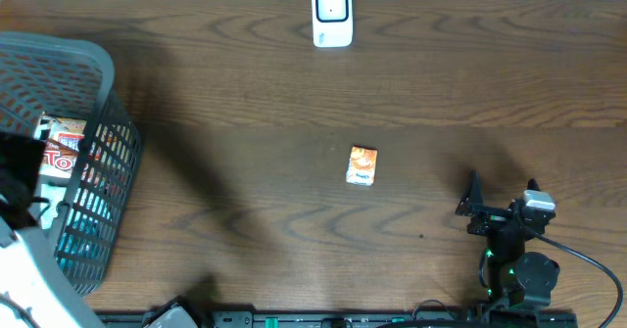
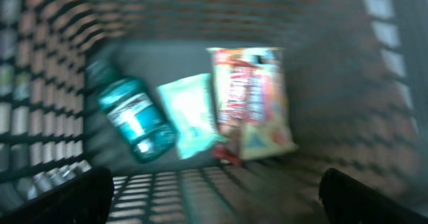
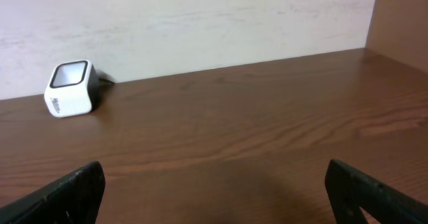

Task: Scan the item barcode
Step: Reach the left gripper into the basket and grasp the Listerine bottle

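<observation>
A: Item location?
B: The small orange box (image 1: 361, 165) lies on the surface (image 1: 245, 93), well in front of the scanner (image 1: 332, 15), touched by neither gripper.
A: Gripper state?
B: Right gripper (image 1: 503, 206): jaws wide, empty. Left gripper (image 2: 217, 198): jaws wide, empty, above the basket (image 1: 113, 142) far left of the scanner.

The tabletop (image 1: 245, 93) is dark wood with a bold grain and a soft, low sheen. The scanner (image 1: 332, 15) is smooth white plastic, glossy, with a dark window. The small carton (image 1: 361, 164) looks like printed card. The basket (image 1: 108, 122) is grey plastic lattice, matt. Inside it are a teal bottle (image 2: 134, 117) of see-through plastic, a pale green packet (image 2: 190, 114) and a snack bag (image 2: 251, 100) – both in shiny film. The wall (image 3: 200, 17) is matt and faintly mottled.
</observation>
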You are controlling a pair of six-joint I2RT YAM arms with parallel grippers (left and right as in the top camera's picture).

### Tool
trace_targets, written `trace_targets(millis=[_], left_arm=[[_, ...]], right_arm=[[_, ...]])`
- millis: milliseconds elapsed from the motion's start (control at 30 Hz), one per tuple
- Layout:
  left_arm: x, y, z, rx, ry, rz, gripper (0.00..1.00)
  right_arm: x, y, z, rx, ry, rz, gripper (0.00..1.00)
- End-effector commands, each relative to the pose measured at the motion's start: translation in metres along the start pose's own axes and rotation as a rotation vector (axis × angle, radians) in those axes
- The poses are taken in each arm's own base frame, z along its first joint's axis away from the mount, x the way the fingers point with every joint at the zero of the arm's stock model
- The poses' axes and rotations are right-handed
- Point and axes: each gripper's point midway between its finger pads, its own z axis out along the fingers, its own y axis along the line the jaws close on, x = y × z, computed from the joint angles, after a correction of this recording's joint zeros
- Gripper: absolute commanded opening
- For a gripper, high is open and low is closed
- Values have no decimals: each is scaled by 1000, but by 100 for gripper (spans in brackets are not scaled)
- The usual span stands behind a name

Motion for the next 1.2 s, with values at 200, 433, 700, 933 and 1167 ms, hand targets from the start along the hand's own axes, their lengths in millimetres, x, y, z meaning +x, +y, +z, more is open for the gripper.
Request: trace_targets(millis=[200, 433, 700, 933, 1167], left_arm=[[12, 84, 81, -347, 169, -360, 98], [25, 107, 134, -444, 246, -397, 98], [58, 107, 186, -501, 439, -392, 98], [71, 114, 204, -553, 496, -379, 98], [81, 120, 220, -547, 482, -380, 98]], right_arm=[[1, 1, 0, -5, 2, 7, 99], [1, 1, 0, -5, 1, 8, 99], [1, 1, 0, -5, 2, 8, 99], [1, 1, 0, -5, 2, 8, 99], [1, 1, 0, -5, 2, 8, 99]])
